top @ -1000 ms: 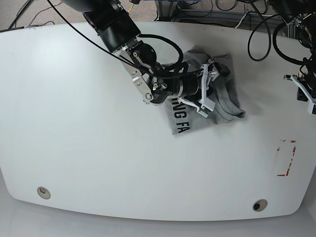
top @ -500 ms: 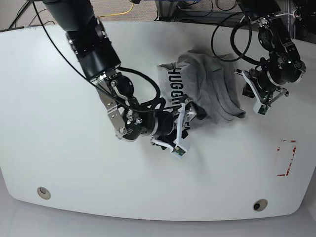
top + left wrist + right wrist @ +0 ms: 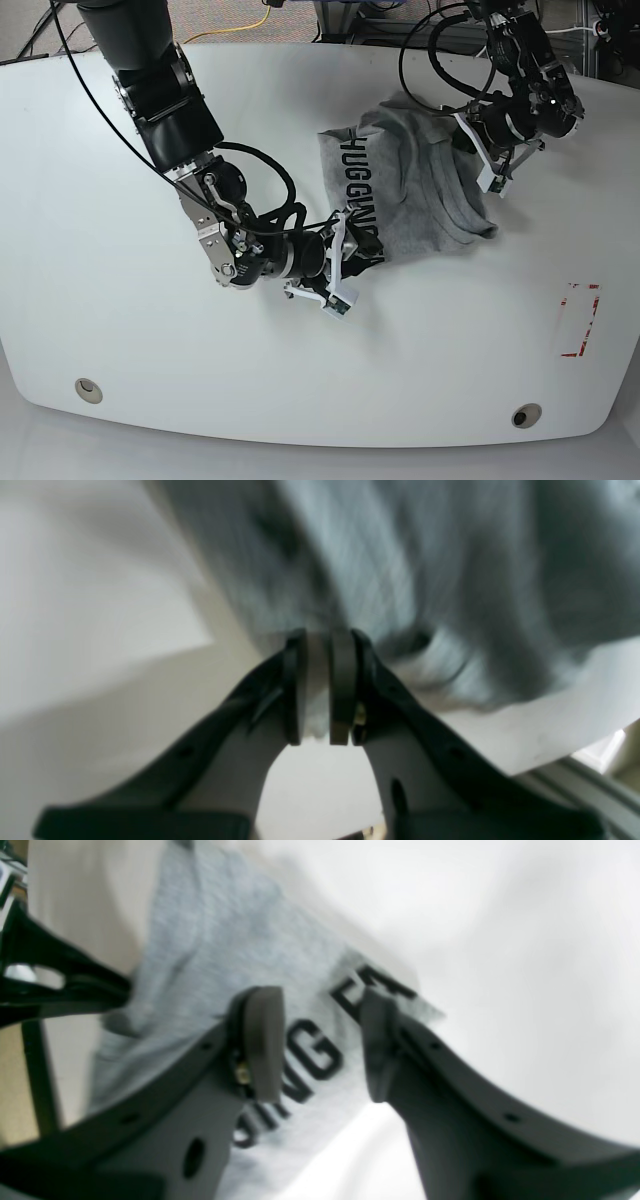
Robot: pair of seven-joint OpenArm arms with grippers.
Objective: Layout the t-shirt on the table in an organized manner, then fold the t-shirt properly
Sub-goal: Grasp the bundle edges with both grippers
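two arms work over the white bench [image 3: 150, 330], and the grey t-shirt [image 3: 420, 190] lies crumpled a little toward two o'clock from the bench's middle, its black lettering running down the nine o'clock side of the bunch. the left gripper [image 3: 480, 150] sits at the shirt's two o'clock edge in the base view; from its own wrist camera the left gripper [image 3: 322, 685] shows its two pads pressed almost together, with a strip of pale fabric pinched between them, so the jaws are closed on the t-shirt [image 3: 400, 565], which fills the upper part of that blurred view. the right gripper [image 3: 340, 265] lies at the shirt's seven o'clock corner, its arm reaching in from ten o'clock. in the right wrist view the right gripper [image 3: 320, 1045] has its jaws spread apart, one pad on each side of the printed letters, with nothing clamped between them; the t-shirt [image 3: 225, 950] lies flat beneath them, and the hem corner points toward three o'clock. a red tape outline [image 3: 578, 320] marks the bench near four o'clock, well apart from the shirt, and two small round holes [image 3: 88, 389] sit near the six o'clock edge.
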